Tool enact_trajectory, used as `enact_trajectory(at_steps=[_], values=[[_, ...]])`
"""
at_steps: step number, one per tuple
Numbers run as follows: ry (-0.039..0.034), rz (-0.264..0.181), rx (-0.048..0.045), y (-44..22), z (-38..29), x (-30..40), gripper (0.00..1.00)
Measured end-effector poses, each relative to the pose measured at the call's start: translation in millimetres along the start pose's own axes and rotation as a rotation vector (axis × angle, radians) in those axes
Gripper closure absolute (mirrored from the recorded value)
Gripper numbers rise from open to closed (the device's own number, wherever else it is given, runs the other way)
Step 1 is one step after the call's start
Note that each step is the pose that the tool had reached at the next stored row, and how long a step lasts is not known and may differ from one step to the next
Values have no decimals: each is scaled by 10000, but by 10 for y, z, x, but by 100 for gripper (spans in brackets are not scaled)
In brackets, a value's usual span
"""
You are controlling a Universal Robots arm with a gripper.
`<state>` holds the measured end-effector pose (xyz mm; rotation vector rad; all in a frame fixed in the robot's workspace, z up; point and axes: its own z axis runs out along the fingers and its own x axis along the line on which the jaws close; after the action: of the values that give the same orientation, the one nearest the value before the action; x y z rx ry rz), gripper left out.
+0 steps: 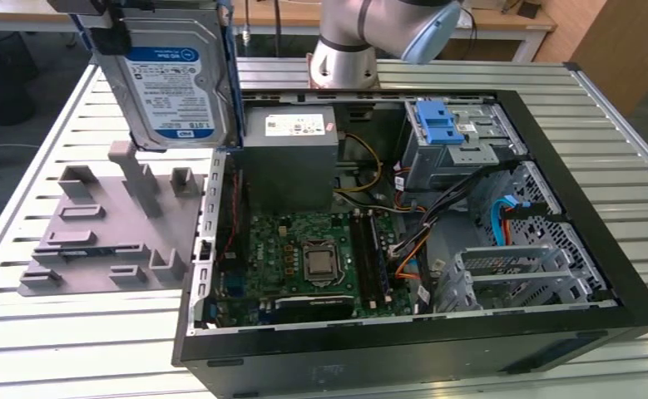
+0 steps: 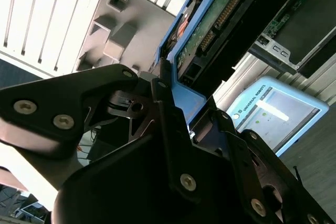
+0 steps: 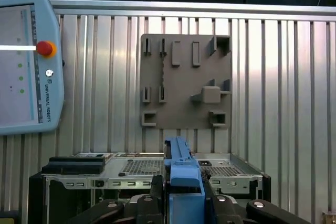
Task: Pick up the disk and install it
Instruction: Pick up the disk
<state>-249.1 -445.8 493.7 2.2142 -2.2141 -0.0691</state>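
In the exterior view, the flat rectangular silver hard drive with a blue-and-white label and blue plastic side rails, the disk (image 1: 174,91), hangs upright in the air with its label turned to the camera. It is above the grey plastic fixture plate with raised slots (image 1: 91,224) and just beside the wall of the big black open computer case (image 1: 623,307) on the exterior view's left. The black hand (image 3: 184,190) is closed on the disk: in the first wrist view its fingers (image 3: 157,184) press on both sides of the blue rail, and in the second wrist view the green circuit side of the disk shows past the hand. The case lies on its side on the slatted aluminium worktop (image 1: 68,349). Inside the case there are a green motherboard (image 1: 301,249), a large grey power-supply box with a white sticker (image 1: 290,166), a grey metal drive bay (image 1: 468,154) with a blue plastic latch piece (image 1: 443,125) on top, and coloured cables (image 1: 490,212) between them. A light blue teach pendant (image 3: 26,61) lies on the worktop, near the case. The base of the robot arm (image 1: 346,50) stands behind the case.
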Motion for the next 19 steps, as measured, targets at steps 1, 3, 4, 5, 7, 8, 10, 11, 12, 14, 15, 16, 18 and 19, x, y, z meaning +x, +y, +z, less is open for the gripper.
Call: enact_trajectory(at_steps=[1, 3, 4, 5, 7, 8, 10, 11, 12, 14, 15, 16, 18, 19], values=[[-1, 0, 1, -30, 0, 0, 64], [0, 0, 0, -86, 0, 0, 64], [-1, 0, 1, -115, 0, 0, 64], [0, 0, 1, -145, 0, 0, 64], [0, 0, 0, -200, -1, 1, 64], [0, 1, 0, -229, -1, 0, 64], [-1, 1, 0, -289, -1, 0, 64], [-1, 1, 1, -319, -1, 0, 64], [0, 0, 0, -351, -1, 1, 64], [-1, -1, 0, -401, -1, 1, 64], [-1, 0, 1, -416, 0, 1, 64], [-1, 0, 1, -427, 2, 1, 64], [-1, 0, 1, -448, 3, 1, 64], [-1, 0, 1, -454, 3, 1, 64]])
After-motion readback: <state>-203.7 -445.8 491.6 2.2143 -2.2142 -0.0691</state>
